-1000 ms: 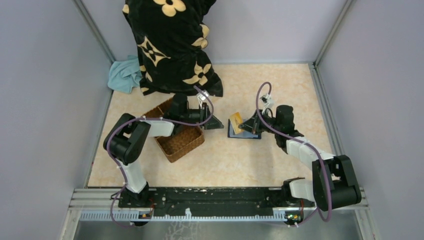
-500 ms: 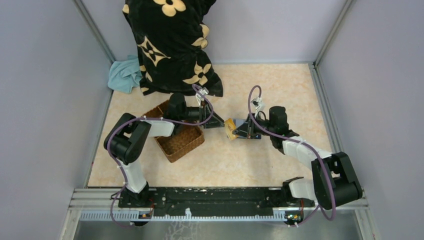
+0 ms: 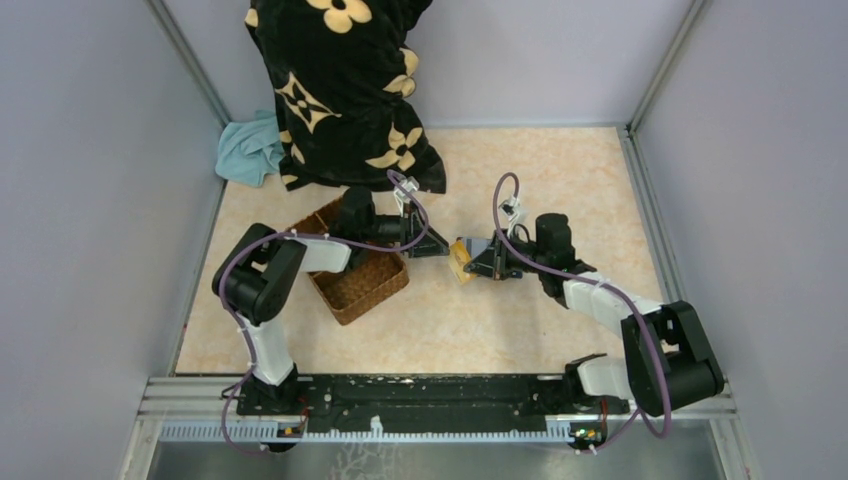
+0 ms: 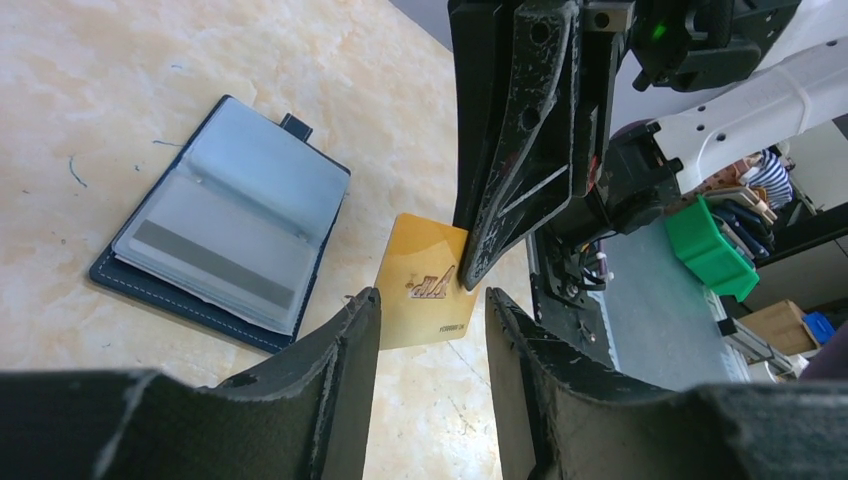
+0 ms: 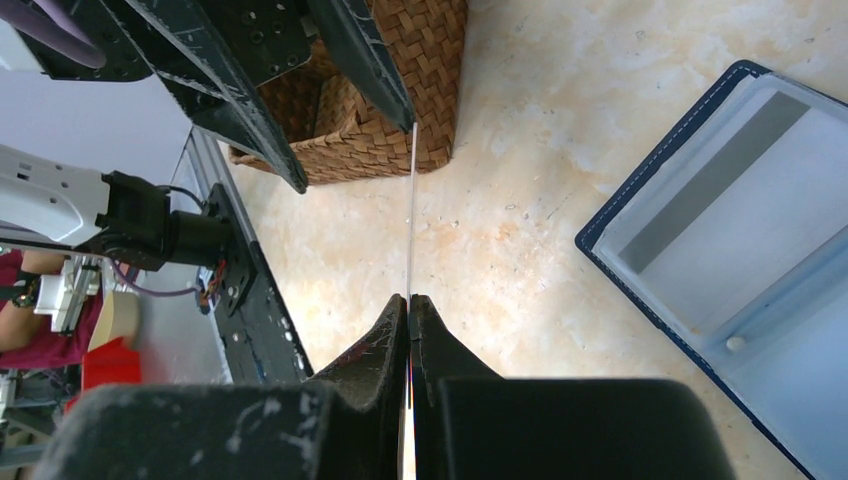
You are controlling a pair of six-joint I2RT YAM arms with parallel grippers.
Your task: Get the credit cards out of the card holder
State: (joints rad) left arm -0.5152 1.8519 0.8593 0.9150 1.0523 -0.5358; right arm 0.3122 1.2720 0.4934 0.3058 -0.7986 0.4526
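Your right gripper (image 5: 410, 300) has its fingers pressed together on one edge of a gold credit card (image 4: 425, 295) and holds it in the air, clear of the worktop (image 3: 560, 170), near the worktop's middle. The card's free end points at your left gripper (image 4: 430, 297), whose fingers are apart with that end just beyond the tip of one finger. One finger looks very close to the card, but you cannot tell from these views whether it touches.

The card holder (image 4: 230, 215) lies open and flat on the worktop, pale blue inside facing up, just right of centre below your right gripper. The wicker basket (image 5: 400, 90) sits toward the left edge, under your left arm.
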